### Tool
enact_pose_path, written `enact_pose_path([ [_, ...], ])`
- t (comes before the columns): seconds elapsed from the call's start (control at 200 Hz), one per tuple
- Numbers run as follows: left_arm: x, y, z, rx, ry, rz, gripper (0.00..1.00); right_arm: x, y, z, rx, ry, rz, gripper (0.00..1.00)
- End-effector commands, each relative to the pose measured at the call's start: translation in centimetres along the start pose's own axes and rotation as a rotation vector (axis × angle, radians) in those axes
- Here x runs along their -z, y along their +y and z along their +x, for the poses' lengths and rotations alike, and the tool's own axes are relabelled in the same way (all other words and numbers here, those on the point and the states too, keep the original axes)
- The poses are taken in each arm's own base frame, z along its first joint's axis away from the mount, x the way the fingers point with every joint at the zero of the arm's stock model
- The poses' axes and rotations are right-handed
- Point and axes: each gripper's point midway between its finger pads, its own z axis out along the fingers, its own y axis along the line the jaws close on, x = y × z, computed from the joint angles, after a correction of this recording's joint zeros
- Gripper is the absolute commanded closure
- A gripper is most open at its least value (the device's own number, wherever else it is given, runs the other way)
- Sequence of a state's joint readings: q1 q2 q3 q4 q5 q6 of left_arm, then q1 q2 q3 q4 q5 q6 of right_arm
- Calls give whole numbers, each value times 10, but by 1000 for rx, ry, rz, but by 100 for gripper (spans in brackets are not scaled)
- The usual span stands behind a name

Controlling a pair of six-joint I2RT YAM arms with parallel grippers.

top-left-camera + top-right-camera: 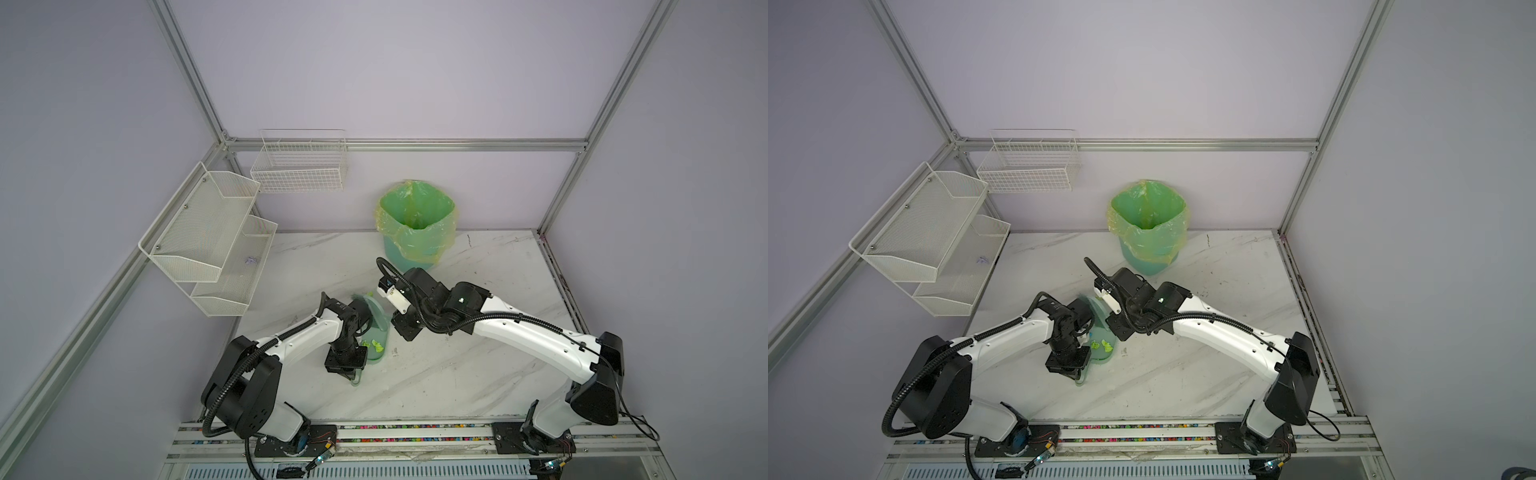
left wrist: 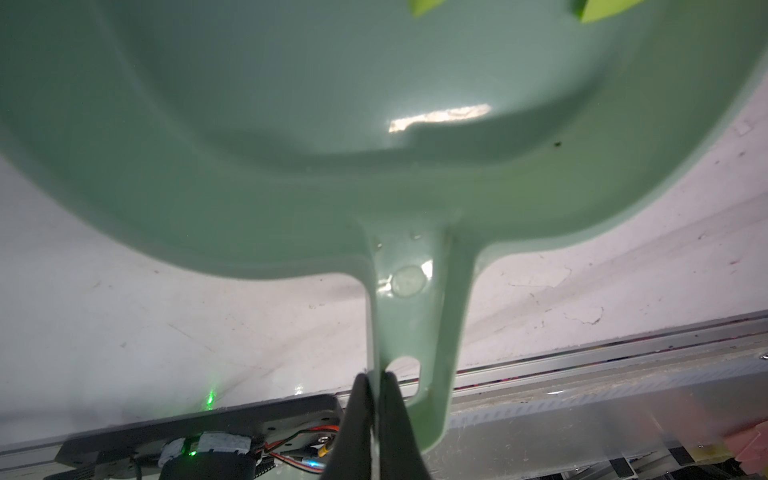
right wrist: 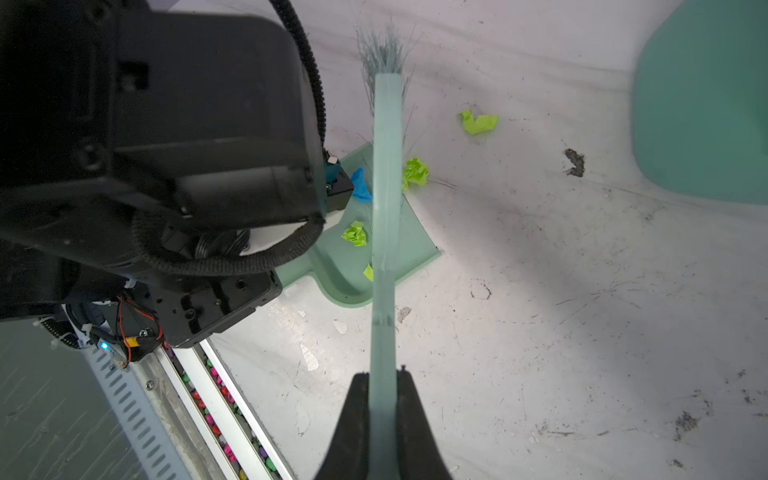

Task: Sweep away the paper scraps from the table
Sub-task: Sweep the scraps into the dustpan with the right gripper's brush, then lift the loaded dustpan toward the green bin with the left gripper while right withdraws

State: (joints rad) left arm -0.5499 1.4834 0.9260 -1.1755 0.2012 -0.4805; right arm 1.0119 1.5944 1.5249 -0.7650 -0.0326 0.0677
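My left gripper (image 2: 377, 376) is shut on the handle of a pale green dustpan (image 2: 291, 166), which rests on the white marbled table (image 1: 478, 374). In both top views yellow-green paper scraps (image 1: 376, 345) (image 1: 1102, 345) lie in the pan. My right gripper (image 3: 383, 376) is shut on the handle of a pale green brush (image 3: 386, 166) that reaches over the pan's mouth. In the right wrist view a blue scrap (image 3: 360, 187) and a yellow-green one (image 3: 355, 233) sit in the pan (image 3: 407, 245). One scrap (image 3: 415, 171) lies just off its lip, another (image 3: 480, 122) farther out on the table.
A teal bin with a green liner (image 1: 415, 220) stands at the back of the table. White wire baskets (image 1: 208, 237) (image 1: 299, 166) hang on the left and back walls. A dark speck (image 3: 574, 162) lies near the bin. A bead-filled rail (image 1: 415, 428) edges the front.
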Motion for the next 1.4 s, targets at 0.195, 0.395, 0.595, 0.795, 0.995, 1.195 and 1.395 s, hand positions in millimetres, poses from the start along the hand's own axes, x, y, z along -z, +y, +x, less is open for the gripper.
enact_pose_path([
  [0.195, 13, -5, -9, -21, -55, 22, 100, -40, -35, -30, -76, -14, 177, 100],
  [0.395, 15, -5, -9, -20, -65, 24, 100, -55, -39, -67, -30, -66, 220, 100],
  [0.595, 42, -7, -10, -25, -160, 39, 100, -65, -47, -70, -61, -60, 233, 100],
  [0.795, 69, 0, -10, -26, -251, 10, 100, -53, -71, -58, -173, -63, 215, 100],
  [0.995, 74, 7, -15, -20, -294, -35, 100, -31, -89, -46, -252, -92, 214, 100],
  [1.195, 95, 15, -19, -17, -341, -88, 100, -8, -108, -29, -330, -102, 250, 100],
  [1.395, 144, 31, -25, -11, -443, -204, 100, 9, -109, 3, -354, -74, 252, 100],
])
